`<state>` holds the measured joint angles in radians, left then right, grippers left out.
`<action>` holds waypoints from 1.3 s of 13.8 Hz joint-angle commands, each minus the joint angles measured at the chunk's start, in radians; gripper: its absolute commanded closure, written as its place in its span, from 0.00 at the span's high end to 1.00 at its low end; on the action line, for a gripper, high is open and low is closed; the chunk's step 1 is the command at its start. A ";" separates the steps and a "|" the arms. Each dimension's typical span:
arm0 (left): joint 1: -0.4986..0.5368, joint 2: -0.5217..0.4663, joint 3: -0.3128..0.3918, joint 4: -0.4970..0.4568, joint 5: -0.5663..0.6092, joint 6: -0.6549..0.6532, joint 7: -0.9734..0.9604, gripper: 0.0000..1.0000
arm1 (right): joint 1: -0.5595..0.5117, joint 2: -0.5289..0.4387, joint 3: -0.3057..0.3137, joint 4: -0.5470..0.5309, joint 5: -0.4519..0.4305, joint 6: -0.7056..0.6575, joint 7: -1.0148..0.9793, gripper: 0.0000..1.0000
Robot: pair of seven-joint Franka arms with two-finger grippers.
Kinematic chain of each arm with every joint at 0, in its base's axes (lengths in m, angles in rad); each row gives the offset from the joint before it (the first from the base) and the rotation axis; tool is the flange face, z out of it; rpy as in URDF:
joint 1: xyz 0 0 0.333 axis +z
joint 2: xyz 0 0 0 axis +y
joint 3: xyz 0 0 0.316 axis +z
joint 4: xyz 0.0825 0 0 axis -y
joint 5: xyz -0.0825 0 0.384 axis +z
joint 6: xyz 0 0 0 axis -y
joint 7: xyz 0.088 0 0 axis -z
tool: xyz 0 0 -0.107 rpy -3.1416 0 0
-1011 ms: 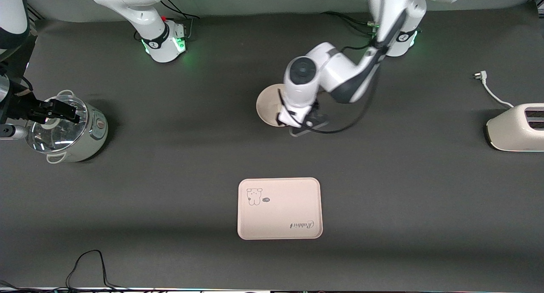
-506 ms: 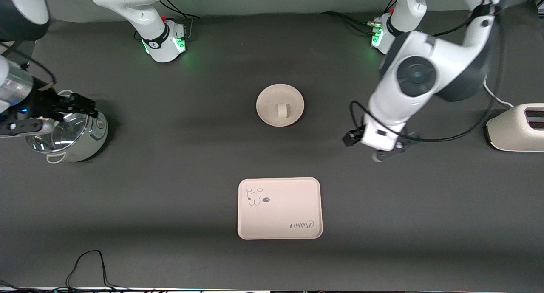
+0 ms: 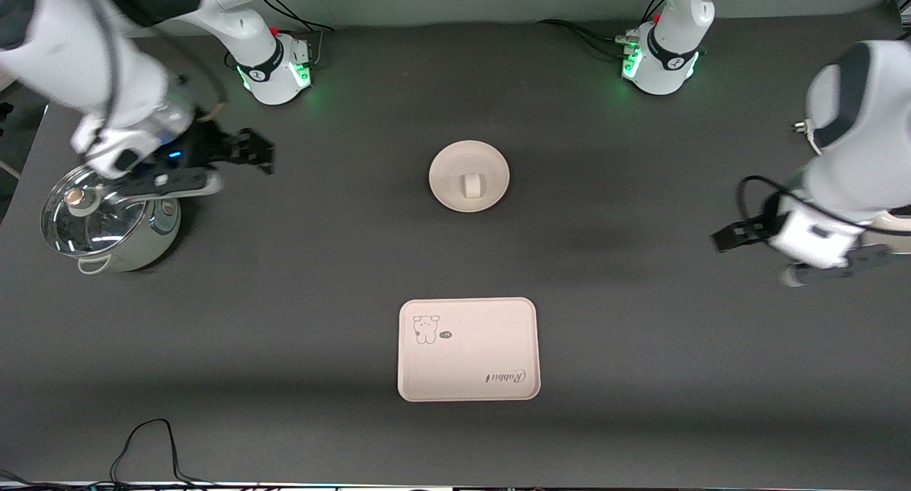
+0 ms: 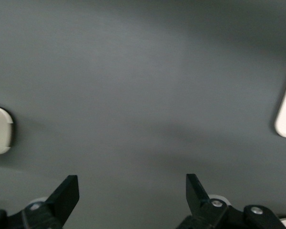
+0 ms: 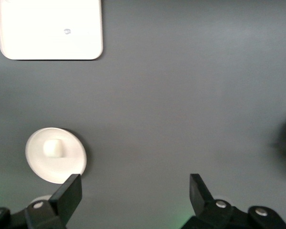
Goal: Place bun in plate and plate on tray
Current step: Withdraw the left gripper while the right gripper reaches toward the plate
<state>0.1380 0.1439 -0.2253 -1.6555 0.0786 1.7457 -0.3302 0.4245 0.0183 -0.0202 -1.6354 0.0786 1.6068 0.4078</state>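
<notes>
The off-white bun (image 3: 470,186) lies in the middle of the round cream plate (image 3: 448,171), which rests on the dark table between the two arm bases and the tray. The rectangular tray (image 3: 467,363) with the rabbit drawing sits nearer the front camera, with nothing on it. My left gripper (image 3: 727,236) hangs open and holds nothing at the left arm's end of the table. My right gripper (image 3: 256,149) is open and holds nothing, beside the pot. The right wrist view shows the bun (image 5: 53,148), plate (image 5: 38,164) and tray (image 5: 50,28). Both pairs of jaws (image 4: 132,188) (image 5: 133,191) stand wide over bare table.
A pot with a glass lid (image 3: 107,217) stands at the right arm's end. A white toaster (image 4: 0,131) is at the left arm's end, mostly hidden by the left arm in the front view. A plug (image 3: 802,126) and a black cable (image 3: 149,441) lie on the table.
My left gripper has come away from the plate, where the bun now lies, and swung toward the toaster. My right gripper was high above the pot and has moved toward the plate.
</notes>
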 commanded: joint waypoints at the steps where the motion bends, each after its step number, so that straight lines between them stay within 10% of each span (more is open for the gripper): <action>1: -0.102 -0.084 0.123 -0.010 0.006 -0.076 0.074 1.00 | 0.155 0.028 -0.012 0.009 0.015 0.062 0.223 1.00; 7: -0.284 -0.113 0.335 -0.015 0.030 -0.094 0.119 1.00 | 0.312 0.040 -0.012 0.003 0.121 0.107 0.310 1.00; 10: -0.255 -0.113 0.322 -0.012 0.030 -0.097 0.122 1.00 | 0.361 0.019 -0.012 -0.085 0.122 0.172 0.310 1.00; 13: -0.097 -0.113 0.166 -0.012 0.029 -0.097 0.120 1.00 | 0.388 0.005 -0.014 -0.188 0.122 0.266 0.310 1.00; 18: -0.100 -0.104 0.161 -0.010 0.029 -0.097 0.111 1.00 | 0.418 0.006 -0.014 -0.401 0.112 0.506 0.309 1.00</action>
<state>0.0290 0.0482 -0.0500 -1.6567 0.0960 1.6587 -0.2252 0.8127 0.0557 -0.0192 -1.9260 0.1812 2.0122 0.7005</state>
